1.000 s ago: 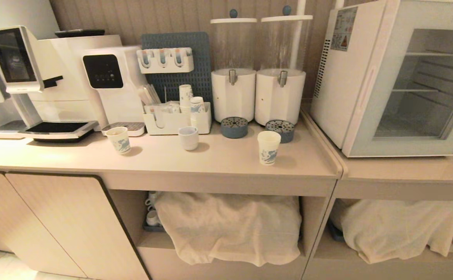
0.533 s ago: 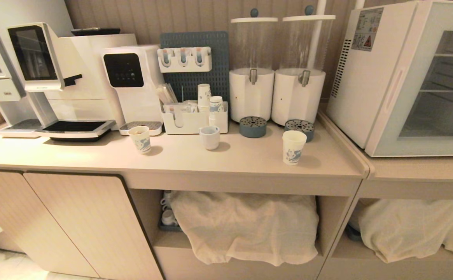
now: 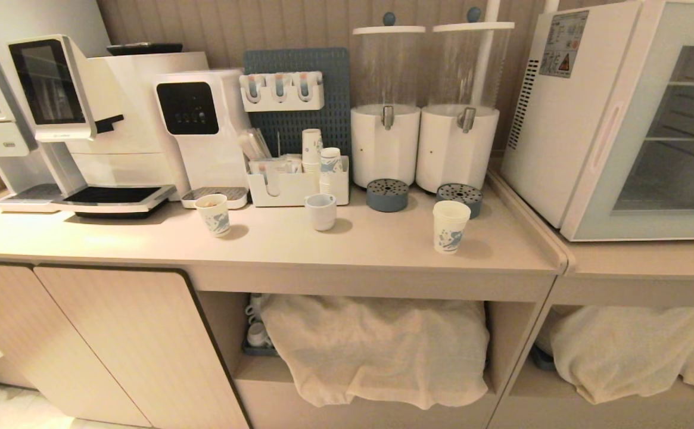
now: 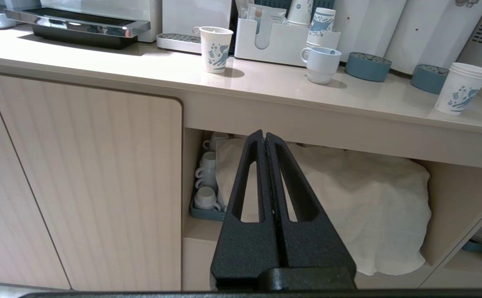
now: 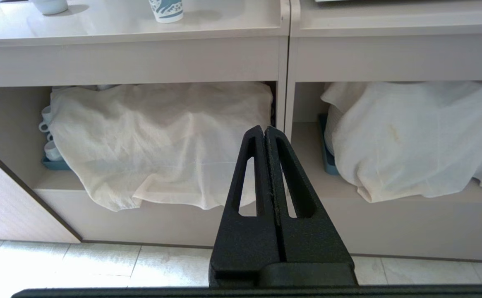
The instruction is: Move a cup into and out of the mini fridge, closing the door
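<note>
Left pincer (image 4: 265, 138) and right pincer (image 5: 264, 132) closed (apparently parked low).

Hanging low before the counter front (image 4: 290, 124), left gripper (image 4: 264, 138) pressed together and empty. Standing upright on the top: the cup (image 4: 462, 89) near one end, well apart from a ceramic mug (image 4: 321, 65).

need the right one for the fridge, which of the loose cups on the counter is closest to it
The paper cup with stacked rims, beside the right drink dispenser's blue drip tray. The mug and the shorter paper cup stand farther left of the fridge.
</note>
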Tool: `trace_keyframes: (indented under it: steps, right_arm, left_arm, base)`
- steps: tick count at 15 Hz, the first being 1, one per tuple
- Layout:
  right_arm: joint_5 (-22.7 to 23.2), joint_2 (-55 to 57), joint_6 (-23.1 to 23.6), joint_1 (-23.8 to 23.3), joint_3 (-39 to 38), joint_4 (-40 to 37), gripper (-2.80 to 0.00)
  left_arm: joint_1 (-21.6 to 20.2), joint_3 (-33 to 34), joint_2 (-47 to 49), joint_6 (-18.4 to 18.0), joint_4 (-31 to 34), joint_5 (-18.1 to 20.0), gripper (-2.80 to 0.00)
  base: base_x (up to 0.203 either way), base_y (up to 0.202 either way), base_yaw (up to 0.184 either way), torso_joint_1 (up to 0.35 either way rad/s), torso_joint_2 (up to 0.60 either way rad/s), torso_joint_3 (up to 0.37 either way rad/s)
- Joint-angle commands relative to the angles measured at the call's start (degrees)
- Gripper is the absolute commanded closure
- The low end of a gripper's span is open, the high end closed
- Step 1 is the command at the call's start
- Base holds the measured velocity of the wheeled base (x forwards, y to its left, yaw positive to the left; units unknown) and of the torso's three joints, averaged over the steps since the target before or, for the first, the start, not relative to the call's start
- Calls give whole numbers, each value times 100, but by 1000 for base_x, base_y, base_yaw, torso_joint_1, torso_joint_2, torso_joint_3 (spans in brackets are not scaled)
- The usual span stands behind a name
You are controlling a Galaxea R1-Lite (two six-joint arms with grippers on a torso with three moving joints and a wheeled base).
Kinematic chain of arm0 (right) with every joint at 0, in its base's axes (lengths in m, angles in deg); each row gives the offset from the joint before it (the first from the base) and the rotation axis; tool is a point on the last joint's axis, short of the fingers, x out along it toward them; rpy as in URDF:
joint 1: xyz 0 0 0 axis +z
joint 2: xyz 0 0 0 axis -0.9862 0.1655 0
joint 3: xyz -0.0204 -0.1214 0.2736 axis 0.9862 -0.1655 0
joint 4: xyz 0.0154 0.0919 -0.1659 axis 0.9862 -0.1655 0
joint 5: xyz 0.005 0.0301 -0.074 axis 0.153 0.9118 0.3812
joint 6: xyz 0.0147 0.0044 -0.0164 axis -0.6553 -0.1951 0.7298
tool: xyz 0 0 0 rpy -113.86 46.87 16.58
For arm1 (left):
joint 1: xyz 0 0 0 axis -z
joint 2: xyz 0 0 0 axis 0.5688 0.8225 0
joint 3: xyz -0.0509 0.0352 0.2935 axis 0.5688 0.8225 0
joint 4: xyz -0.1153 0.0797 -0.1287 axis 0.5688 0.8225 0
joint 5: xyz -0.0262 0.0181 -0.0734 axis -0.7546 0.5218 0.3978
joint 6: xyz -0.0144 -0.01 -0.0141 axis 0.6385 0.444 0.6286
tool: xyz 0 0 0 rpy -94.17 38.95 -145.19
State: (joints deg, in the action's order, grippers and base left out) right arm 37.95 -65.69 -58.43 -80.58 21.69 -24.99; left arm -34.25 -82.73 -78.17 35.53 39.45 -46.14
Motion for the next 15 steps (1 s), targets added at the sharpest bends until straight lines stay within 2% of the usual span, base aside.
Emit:
trace_keyframes:
  steps: [1,15]
  right_arm:
    - [1,8,-11,9,-1,-7,0]
    - [-34,-10,-90,2,-124,389,0]
  left_arm:
    - [2,229,-19,12,-7,0,0]
    - [2,229,-19,3,-7,0,0]
  base:
    - [0,0,0,0,0,0]
    - [0,0,0,0,0,0]
